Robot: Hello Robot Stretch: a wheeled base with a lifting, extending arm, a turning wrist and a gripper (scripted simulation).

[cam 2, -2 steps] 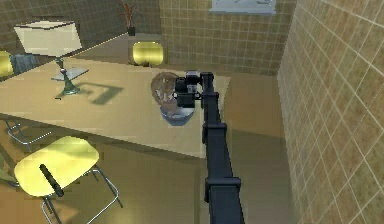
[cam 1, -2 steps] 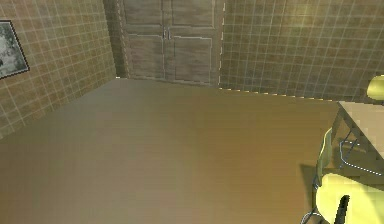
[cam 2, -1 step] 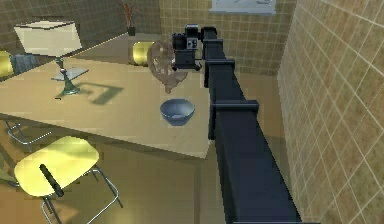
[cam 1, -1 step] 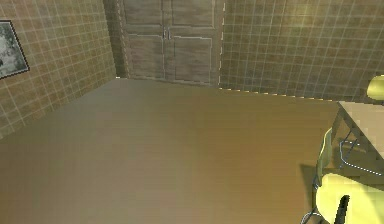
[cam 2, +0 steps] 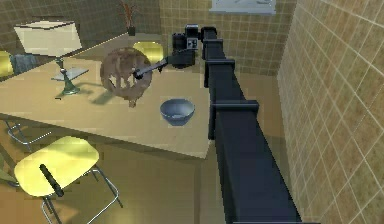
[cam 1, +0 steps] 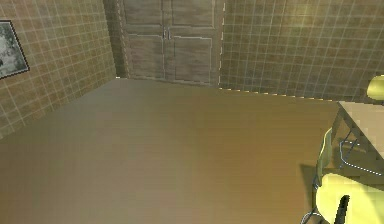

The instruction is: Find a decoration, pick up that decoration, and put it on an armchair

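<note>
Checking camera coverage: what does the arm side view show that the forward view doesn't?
Arm side view: arm, gripper near a round brown decoration, blue bowl, white-shaded lamp on the table. Forward view: double door, framed picture, open floor. Both: the table's edge and, likely, the same yellow chair.

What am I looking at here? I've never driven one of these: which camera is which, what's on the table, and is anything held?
This is a wheeled robot with one long arm. The forward view looks ahead from it: tiled walls, a double door, a framed picture and the edge of the table. The arm side view looks out along the arm, the dark bar. Its gripper ends at a round brown decoration at the table. A lamp and a blue bowl stand on the table, with a yellow chair beside it. Whether the gripper holds the decoration cannot be told, since the table lies behind it.
</note>
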